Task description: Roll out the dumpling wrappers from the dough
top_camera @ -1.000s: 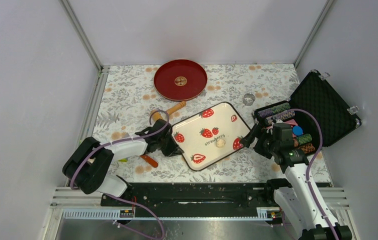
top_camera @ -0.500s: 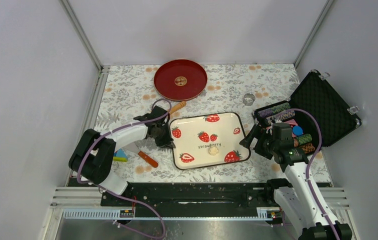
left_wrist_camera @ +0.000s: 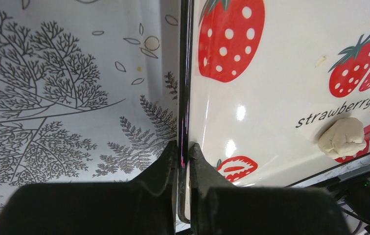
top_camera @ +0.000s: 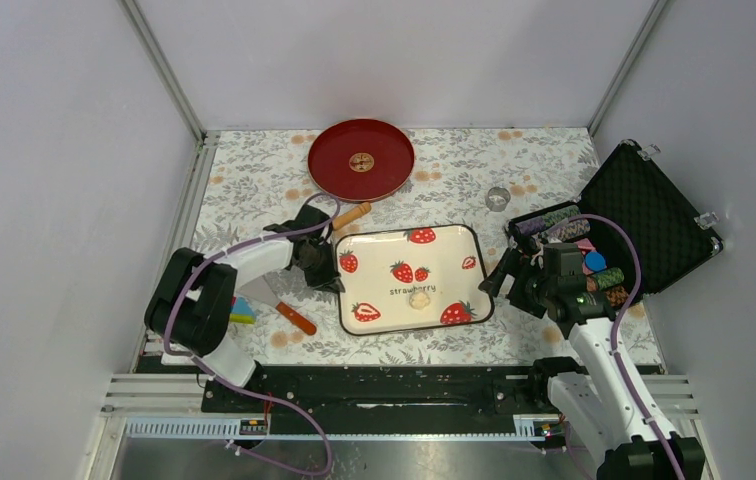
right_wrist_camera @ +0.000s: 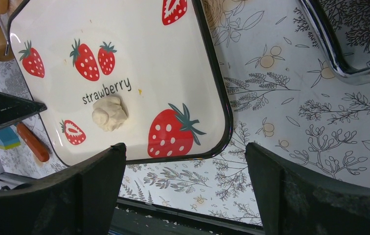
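A white strawberry tray lies mid-table, with a pale lump of dough near its front edge. My left gripper is shut on the tray's left rim; the left wrist view shows the black rim pinched between the fingers, the tray and dough to the right. My right gripper stands open just off the tray's right edge, holding nothing. The right wrist view shows the wide gap of that gripper by the tray's corner, the dough off to the left. A wooden rolling pin lies behind the left gripper. No dumpling wrappers are in view.
A red plate sits at the back. An open black case with rolls of chips stands on the right, a small clear ring behind the tray. An orange-handled tool and a coloured block lie left of the tray.
My left gripper has swung the tray from a skewed angle to nearly square with the table, shifting it left; the dough rode along. The right gripper has stayed open in place.
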Available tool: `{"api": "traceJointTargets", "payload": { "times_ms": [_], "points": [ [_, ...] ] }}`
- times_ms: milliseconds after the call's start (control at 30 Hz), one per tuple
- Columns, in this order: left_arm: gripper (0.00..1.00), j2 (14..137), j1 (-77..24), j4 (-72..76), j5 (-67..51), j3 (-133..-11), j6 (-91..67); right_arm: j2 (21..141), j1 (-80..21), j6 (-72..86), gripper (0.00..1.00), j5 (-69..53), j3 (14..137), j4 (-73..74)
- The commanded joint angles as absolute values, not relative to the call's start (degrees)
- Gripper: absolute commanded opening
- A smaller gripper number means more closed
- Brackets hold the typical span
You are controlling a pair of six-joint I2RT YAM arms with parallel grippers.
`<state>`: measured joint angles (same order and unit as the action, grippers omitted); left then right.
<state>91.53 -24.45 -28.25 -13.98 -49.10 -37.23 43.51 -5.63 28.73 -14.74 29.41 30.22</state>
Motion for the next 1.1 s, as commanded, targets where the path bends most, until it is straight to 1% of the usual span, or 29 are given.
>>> {"api": "traceJointTargets", "payload": {
  "times_ms": [0, 167, 200, 233, 267, 300, 333, 400, 433, 567, 700, 867, 967, 1067],
  "points": [
    [0.0, 92.65, -24.25, -29.47, -13.43, -52.29, -33.47, 43.85, -5.8, 27.66, 0.99, -16.45, 31.99, 30.62],
    [0.0, 93.74, -24.28, -29.4, -14.21, -53.93, -33.13, 44.1, -5.79, 27.51, 0.99, -16.34, 32.14, 30.75],
    [0.05, 93.78, -24.26, -29.36, -14.41, -54.07, -33.05, 44.04, -5.8, 27.47, 0.99, -16.41, 32.14, 30.8],
    [0.13, 93.74, -24.26, -29.37, -14.66, -54.18, -32.88, 44.03, -5.81, 27.41, 0.99, -16.43, 32.2, 30.85],
    [0.24, 93.47, -24.26, -29.36, -14.71, -54.22, -32.75, 44.04, -5.82, 27.41, 0.99, -16.47, 32.29, 31.0],
    [0.44, 92.88, -24.26, -29.43, -14.71, -54.18, -32.7, 44.04, -5.8, 27.34, 0.99, -16.63, 32.33, 30.96],
    [0.54, 92.07, -24.26, -29.42, -14.55, -54.03, -32.81, 43.96, -5.8, 27.26, 0.99, -16.91, 32.34, 31.02],
    [0.65, 89.43, -24.25, -29.33, -14.39, -53.68, -33.39, 43.79, -5.81, 27.01, 0.99, -17.68, 32.47, 30.92],
    [0.69, 87.62, -24.21, -29.07, -14.69, -53.37, -33.68, 43.59, -5.8, 26.73, 0.99, -18.25, 32.62, 30.86],
    [0.73, 78.8, -24.21, -26.81, -18.28, -51.59, -35.96, 42.94, -5.8, 25.99, 0.99, -19.44, 34.25, 32.39],
    [0.8, 68.78, -23.24, -24.11, -22.24, -48.8, -40.36, 43.19, -5.8, 26.65, 0.99, -21.0, 35.81, 34.7],
    [0.89, 56.49, -18.33, -23.55, -26.39, -44.82, -45.83, 43.24, -5.8, 30.61, 0.99, -22.35, 36.94, 37.58],
    [0.91, 51.3, -14.69, -24.3, -29.81, -42.86, -47.1, 42.43, -5.81, 33.14, 0.99, -22.21, 36.48, 37.68],
    [0.92, 49.02, -12.38, -27.96, -30.8, -42.13, -46.01, 42.96, -5.79, 34.26, 0.99, -21.79, 36.69, 37.7]
  ]
}}
